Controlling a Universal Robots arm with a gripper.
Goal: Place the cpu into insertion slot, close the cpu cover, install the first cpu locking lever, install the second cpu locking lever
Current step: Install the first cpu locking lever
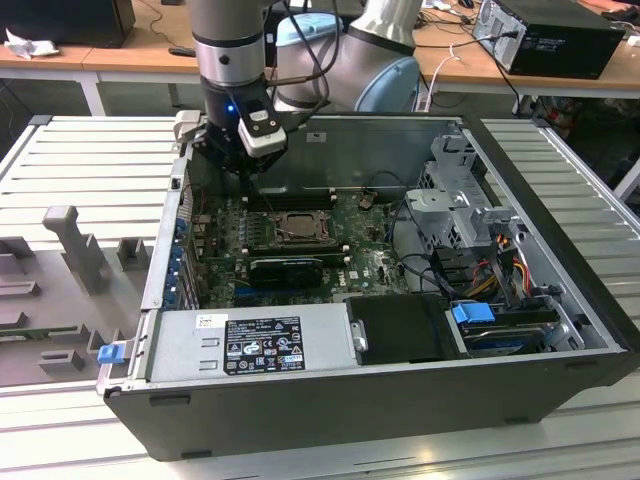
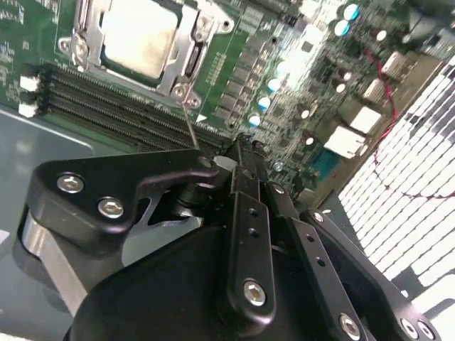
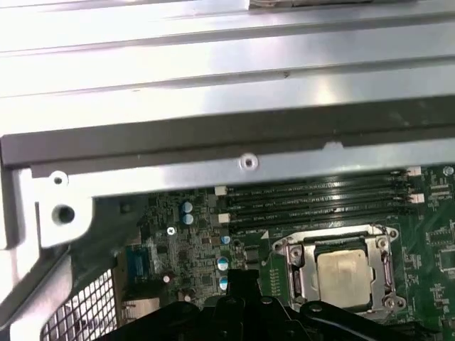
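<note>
The cpu (image 2: 138, 35) lies flat in the insertion slot (image 3: 284, 250) on the green motherboard, its pale metal face up. The cpu cover (image 2: 192, 53) is down around it, framing the chip (image 3: 345, 273). A thin wire locking lever (image 2: 189, 117) sticks up from the socket's corner toward my fingertips; whether it touches them I cannot tell. My gripper (image 2: 242, 144) hangs just off that corner, over the memory slots, its black fingers drawn together with nothing seen between them. In the exterior view the gripper (image 1: 247, 185) is inside the case, to the left of and beyond the socket (image 1: 295, 226).
Long black memory slots (image 2: 121, 106) run beside the socket. The case's metal wall (image 3: 213, 142) rises close behind. A power supply (image 1: 250, 340), a drive cage (image 1: 460, 200) and loose cables (image 1: 500, 260) crowd the exterior view's right and front. A grey fixture (image 1: 75, 250) stands outside the case.
</note>
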